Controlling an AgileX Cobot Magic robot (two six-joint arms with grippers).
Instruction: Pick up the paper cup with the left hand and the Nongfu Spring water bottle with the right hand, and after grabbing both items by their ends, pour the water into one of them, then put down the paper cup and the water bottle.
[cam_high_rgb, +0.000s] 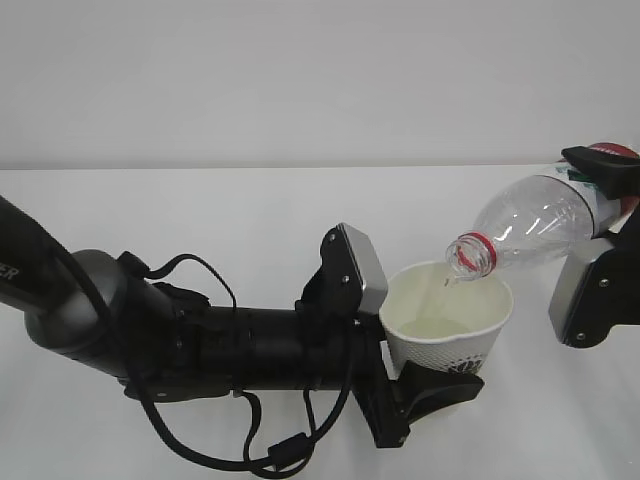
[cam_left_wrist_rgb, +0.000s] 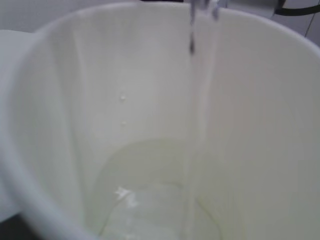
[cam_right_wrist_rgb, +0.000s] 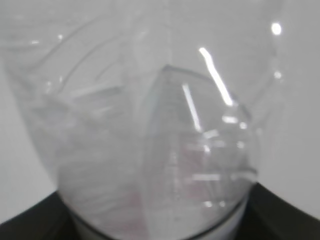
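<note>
I see my left tool gripping the paper cup low on its wall, while my right tool grips the Nongfu Spring water bottle at its base end. The bottle tilts, mouth toward 8 o'clock just over the cup's far rim, and the water falls inside. The white worktop lies open at 12 o'clock of the cup.

- A white desk fills the lower two thirds of the exterior view, its surface plain, matt and unmarked.
- The desk's far edge runs straight across, left to right, about a third of the way down.
- Behind that edge rises a bare, pale grey-white wall.
- The light is soft and even, with only faint shadows on the desk.
</note>
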